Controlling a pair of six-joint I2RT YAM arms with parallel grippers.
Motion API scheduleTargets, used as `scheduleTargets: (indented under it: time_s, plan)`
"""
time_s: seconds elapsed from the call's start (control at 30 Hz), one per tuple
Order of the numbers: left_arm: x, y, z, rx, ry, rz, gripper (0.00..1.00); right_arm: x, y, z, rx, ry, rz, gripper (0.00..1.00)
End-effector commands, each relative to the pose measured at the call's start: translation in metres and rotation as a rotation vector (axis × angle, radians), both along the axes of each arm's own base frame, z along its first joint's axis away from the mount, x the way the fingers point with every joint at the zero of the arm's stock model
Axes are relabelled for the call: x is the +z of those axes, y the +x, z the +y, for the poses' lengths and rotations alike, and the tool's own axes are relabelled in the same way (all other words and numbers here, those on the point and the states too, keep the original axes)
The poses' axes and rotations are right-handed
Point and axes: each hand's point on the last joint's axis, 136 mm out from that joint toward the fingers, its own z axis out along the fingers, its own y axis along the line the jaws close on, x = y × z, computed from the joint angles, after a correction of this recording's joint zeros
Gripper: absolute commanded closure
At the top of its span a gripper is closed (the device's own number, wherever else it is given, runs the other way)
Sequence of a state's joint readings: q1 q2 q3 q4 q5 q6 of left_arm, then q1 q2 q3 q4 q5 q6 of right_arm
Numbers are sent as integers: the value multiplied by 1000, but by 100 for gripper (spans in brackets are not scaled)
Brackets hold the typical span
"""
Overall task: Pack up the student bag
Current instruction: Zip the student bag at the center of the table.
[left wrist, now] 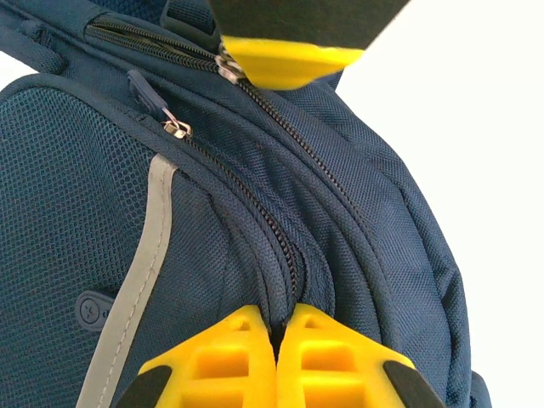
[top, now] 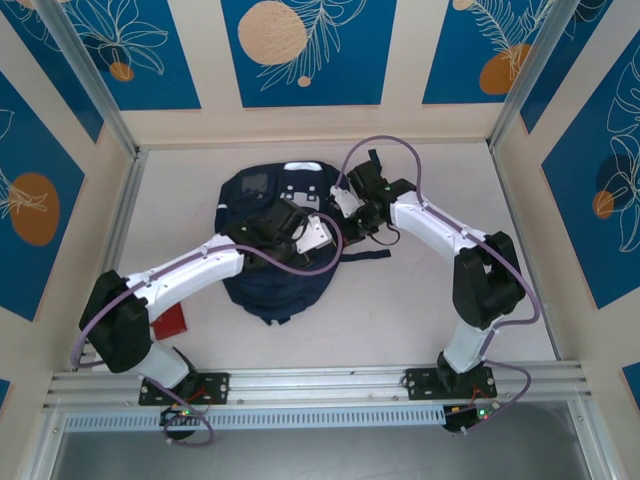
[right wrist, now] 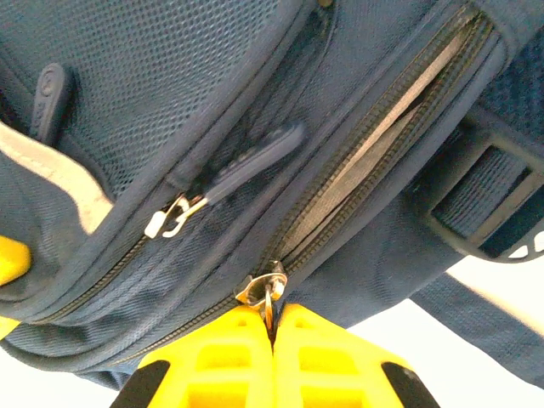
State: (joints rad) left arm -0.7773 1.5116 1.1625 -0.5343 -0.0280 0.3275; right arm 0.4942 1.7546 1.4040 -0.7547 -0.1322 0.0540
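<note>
The student bag (top: 262, 285), dark navy with a grey stripe (left wrist: 127, 280), lies flat in the middle of the table. At the bag's side, my left gripper (left wrist: 285, 316) is shut on a fold of fabric along a closed zip. My right gripper (right wrist: 274, 310) is shut on the metal pull ring of the main zip slider (right wrist: 259, 287). Beyond that slider the zip stands open, showing pale grey lining (right wrist: 382, 144). A second zip pull (right wrist: 170, 221) lies free on the neighbouring pocket. One yellow finger of the right gripper (left wrist: 289, 61) shows at the top of the left wrist view.
A small red object (top: 170, 322) lies on the table beside the left arm's elbow. A dark strap (top: 365, 255) trails from the bag to the right. Walls and metal posts close the table in on three sides.
</note>
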Motion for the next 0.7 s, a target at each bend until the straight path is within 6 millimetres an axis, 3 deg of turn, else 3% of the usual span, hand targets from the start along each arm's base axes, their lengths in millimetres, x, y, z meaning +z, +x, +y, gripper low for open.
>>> scheduleTargets:
  time_s: [0.0, 0.47, 0.6, 0.67]
  plan:
    - [-18, -24, 20, -8, 67, 97, 100, 3, 35, -27, -58, -92, -75, 100]
    - [-10, -29, 17, -34, 32, 89, 100, 1, 90, -33, -191, -101, -32, 99]
    - [-8, -28, 16, -29, 23, 85, 100, 8, 98, -28, -212, -76, -34, 92]
    - [-7, -25, 16, -20, 18, 71, 100, 14, 96, -24, -203, -55, -33, 82]
